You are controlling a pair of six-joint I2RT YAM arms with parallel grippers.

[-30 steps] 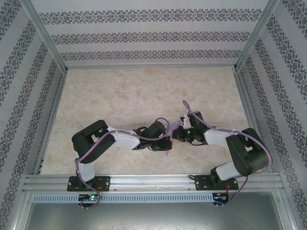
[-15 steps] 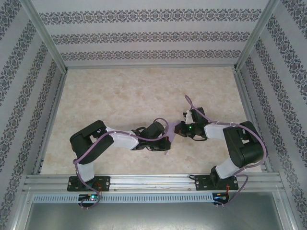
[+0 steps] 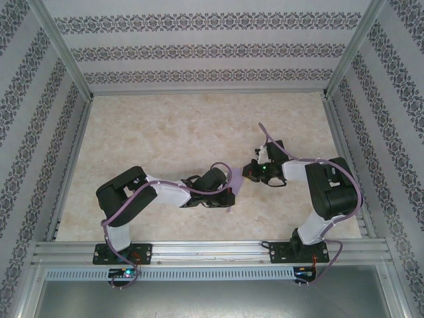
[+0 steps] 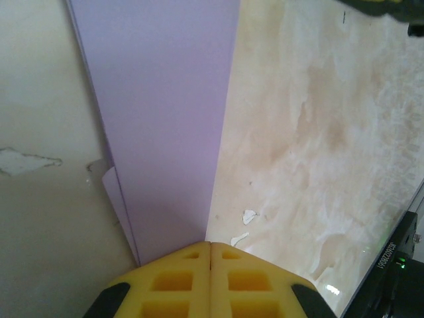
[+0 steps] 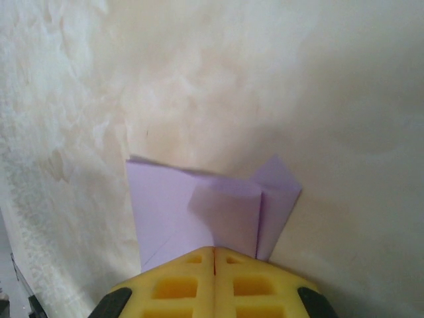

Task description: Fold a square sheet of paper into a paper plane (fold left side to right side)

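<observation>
Fingers of the left gripper are pressed flat together with no gap, and the paper runs under the left one, beside their seam, so they look pressed down on its near end. The right gripper is closed the same way, its tips sliding over the paper, at the bottom middle of its own view.

This paper will handle as very light, thin and limp. It should crease wherever it is pinched, buckle if two holds push toward each other, and tear if they pull apart. My judgement is that edges and corners, close to an existing fold where the layers stiffen it, are the best places to take hold.

It is matte lavender and unmarked. From the left wrist it rises as a long straight-edged band toward the upper left of the frame, with a second layer peeking out along its left edge. From the right wrist it shows overlapping flaps and a pointed corner at the right.

From above, the paper sits between the two grippers, right of centre in the lower half, on the pale marbled worktop.
</observation>
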